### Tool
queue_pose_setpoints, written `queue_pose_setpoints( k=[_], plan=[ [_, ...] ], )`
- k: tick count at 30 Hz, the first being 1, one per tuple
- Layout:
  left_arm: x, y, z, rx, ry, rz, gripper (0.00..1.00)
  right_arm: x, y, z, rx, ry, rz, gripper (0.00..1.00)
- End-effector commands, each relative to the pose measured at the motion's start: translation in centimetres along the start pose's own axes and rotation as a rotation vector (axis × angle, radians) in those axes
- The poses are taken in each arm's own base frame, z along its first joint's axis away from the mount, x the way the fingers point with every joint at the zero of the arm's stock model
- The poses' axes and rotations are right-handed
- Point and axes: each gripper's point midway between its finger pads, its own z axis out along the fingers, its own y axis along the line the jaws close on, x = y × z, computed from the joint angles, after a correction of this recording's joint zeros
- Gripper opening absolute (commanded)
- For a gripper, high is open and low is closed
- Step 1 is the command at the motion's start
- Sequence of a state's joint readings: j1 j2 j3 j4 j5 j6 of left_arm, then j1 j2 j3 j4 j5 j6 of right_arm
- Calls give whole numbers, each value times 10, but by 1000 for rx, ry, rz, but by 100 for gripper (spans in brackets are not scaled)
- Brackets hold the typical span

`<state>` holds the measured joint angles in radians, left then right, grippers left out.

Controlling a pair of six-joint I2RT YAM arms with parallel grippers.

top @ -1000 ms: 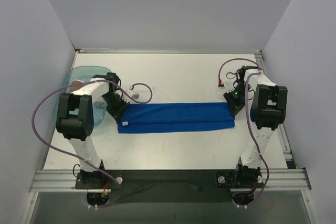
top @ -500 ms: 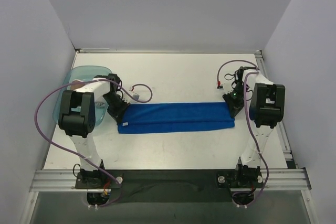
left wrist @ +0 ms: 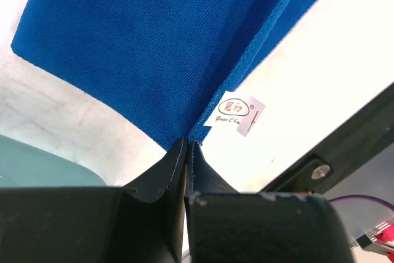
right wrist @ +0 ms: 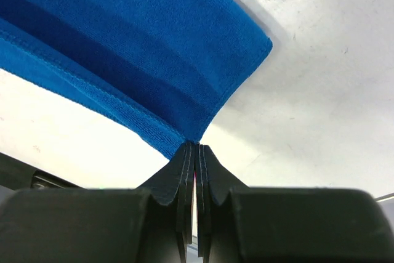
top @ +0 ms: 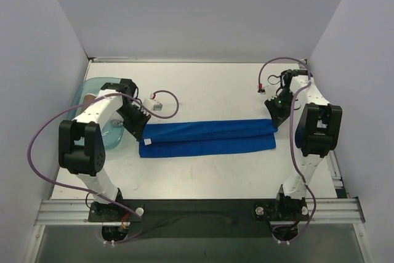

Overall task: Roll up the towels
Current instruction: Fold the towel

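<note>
The bright blue towel [top: 206,138] lies as a long folded strip across the middle of the table. My left gripper [top: 140,129] is shut on its upper layer's left near corner. In the left wrist view the pinched corner sits at the fingertips [left wrist: 188,145], with the blue towel [left wrist: 154,47] spreading beyond and its small white tag [left wrist: 239,113] beside it. My right gripper [top: 275,122] is shut on the upper layer's right near corner. In the right wrist view the blue towel [right wrist: 123,60] hangs from the closed gripper [right wrist: 196,146], lifted a little. No tan or white towel is clearly in view.
A translucent teal bowl [top: 92,90] stands at the table's left edge, behind my left arm. Purple cables loop off both arms. White walls close the table at the back and sides. A dark rail [top: 197,210] runs along the near edge.
Both grippers, shut on the near corners of the towel's upper layer, have shifted slightly toward the back, lifting that edge. The left arm's elbow has swung left and lower; the right arm has stretched back.
</note>
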<state>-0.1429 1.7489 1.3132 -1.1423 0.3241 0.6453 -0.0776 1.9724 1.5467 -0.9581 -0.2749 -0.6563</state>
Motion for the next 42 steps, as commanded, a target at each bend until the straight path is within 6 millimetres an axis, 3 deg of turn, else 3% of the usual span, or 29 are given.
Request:
queue_pose_setpoints(
  k=[1, 7, 12, 20, 25, 32, 35, 42],
  plan=[
    [8, -22, -10, 59, -1, 32, 0, 20, 9, -12, -19, 55, -11, 0],
    [30, -25, 15, 96, 75, 5, 0, 34, 15, 7, -60, 110, -18, 0],
    [38, -9, 46, 81, 128, -27, 0, 45, 7, 29, -53, 170, -18, 0],
    [36, 10, 70, 45, 149, -61, 0, 47, -4, 43, -41, 207, -17, 0],
    [23, 15, 59, 20, 120, -52, 0, 41, -5, 37, -29, 182, -11, 0],
    [0, 2, 9, 13, 25, -2, 0, 25, 5, -4, -15, 61, -21, 0],
    [0, -10, -7, 25, 3, 13, 0, 26, 13, -15, -16, 28, -34, 0],
    [22, -16, -1, 44, 50, 10, 0, 51, 23, -8, -44, 78, -70, 0]
  ],
)
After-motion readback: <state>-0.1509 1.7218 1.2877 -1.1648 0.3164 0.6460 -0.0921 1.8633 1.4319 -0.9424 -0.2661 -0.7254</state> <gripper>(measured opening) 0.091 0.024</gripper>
